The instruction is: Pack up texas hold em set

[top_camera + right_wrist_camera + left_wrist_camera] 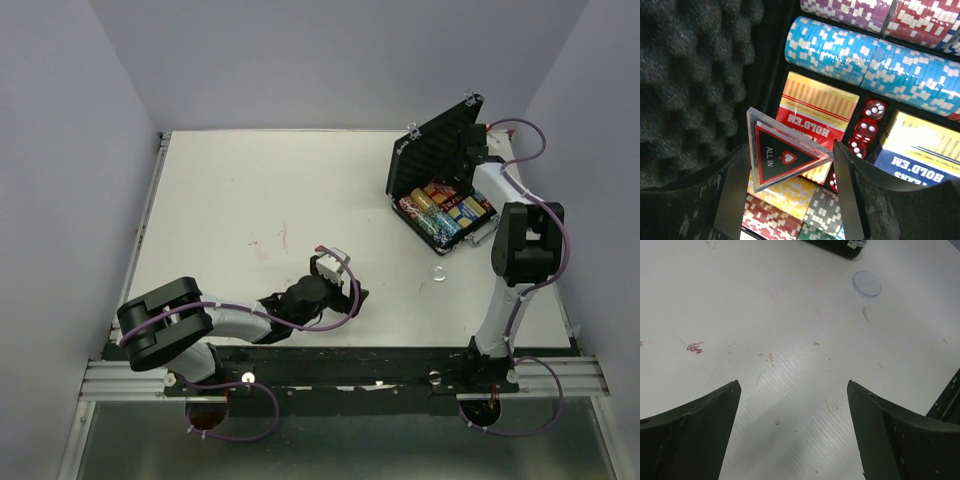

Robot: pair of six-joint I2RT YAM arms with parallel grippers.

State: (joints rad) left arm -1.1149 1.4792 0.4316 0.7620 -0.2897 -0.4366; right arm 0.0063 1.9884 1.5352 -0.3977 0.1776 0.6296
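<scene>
Right gripper [790,150] pinching the triangular ALL IN marker [781,156] right over the open case [437,160], left gripper [794,384] spread wide, well away from it.

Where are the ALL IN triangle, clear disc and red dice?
ALL IN triangle [785,152]: right wrist view, its dark centre.
clear disc [867,283]: left wrist view, its middle.
red dice [867,130]: right wrist view, middle die.

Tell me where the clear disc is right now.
In the top view the clear disc lies flat on the table's right side, just in front of the open case, not touching it.
</scene>
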